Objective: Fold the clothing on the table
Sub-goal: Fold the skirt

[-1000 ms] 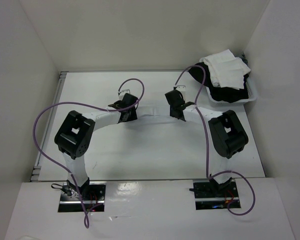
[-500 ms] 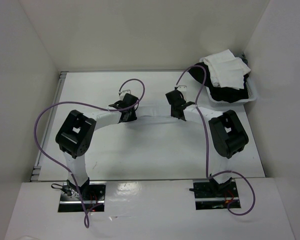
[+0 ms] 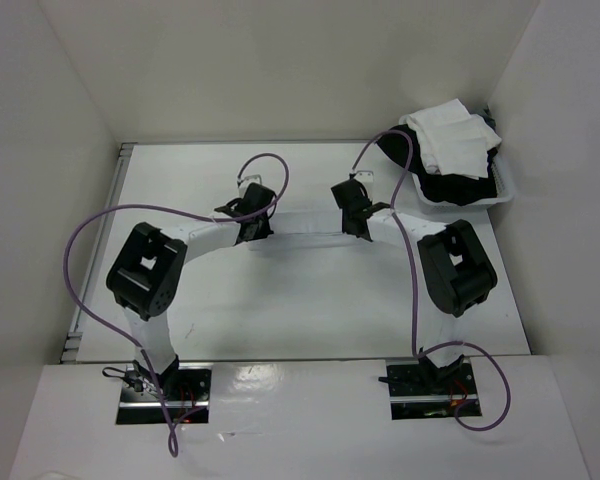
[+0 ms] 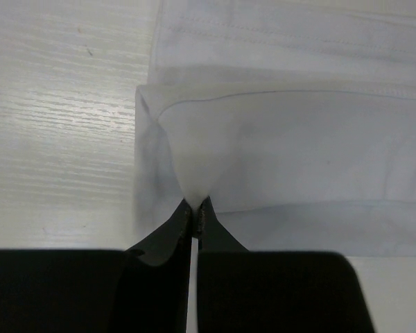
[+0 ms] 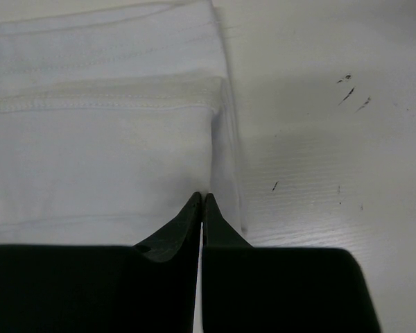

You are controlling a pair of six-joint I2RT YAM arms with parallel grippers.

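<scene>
White thin clothing (image 3: 302, 228) lies as a narrow band mid-desk (image 3: 280, 300), spanning between the two arms (image 3: 148, 272)
Left pincer (image 4: 195, 208): tips pressed together, pinching a small tent of cloth at the band's left end
Right pincer (image 5: 202, 202): tips pressed together at the right end's near edge; cannot tell whether cloth is caught
Risks, judged: the left bite looks shallow, so a lift may let the thin fabric slip out; if the right has only the top layer, or nothing, that end stays down and the fold goes skewed; an uneven pull would open the stacked layers
Count: clothing 1, arms 2, pincers 2, bin (image 3: 480, 205) 1 at far right, heap (image 3: 450, 140) 1 in it, purple cables (image 3: 75, 260) 2
</scene>
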